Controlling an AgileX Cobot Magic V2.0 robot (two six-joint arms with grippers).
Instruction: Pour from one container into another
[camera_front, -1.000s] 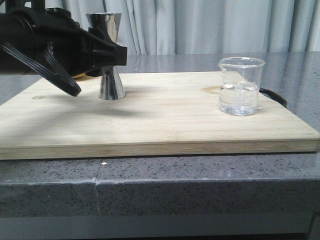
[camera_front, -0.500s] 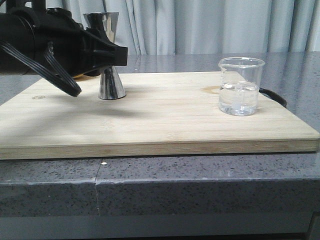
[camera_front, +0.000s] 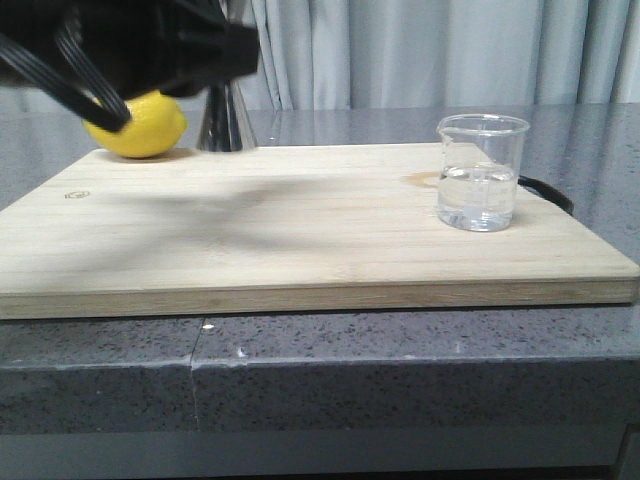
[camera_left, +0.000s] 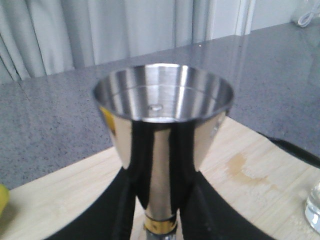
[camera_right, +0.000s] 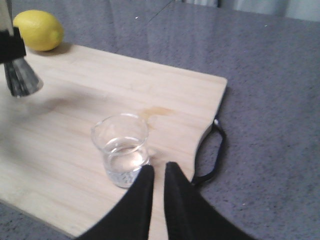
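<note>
The clear glass beaker stands upright on the right side of the wooden board, partly filled with clear liquid. My left gripper is shut on the waist of the steel jigger and holds it upright above the board's far left; only the lower cone shows in the front view. In the left wrist view the jigger fills the middle, its gold band between the fingers of my left gripper. My right gripper is slightly open and empty, just beside the beaker.
A yellow lemon lies at the board's far left corner. A black strap handle sticks out from the board's right edge. Grey stone counter surrounds the board, with curtains behind.
My left gripper has risen with the jigger, lifting it off the board. The lemon behind it now shows. The beaker has not moved.
</note>
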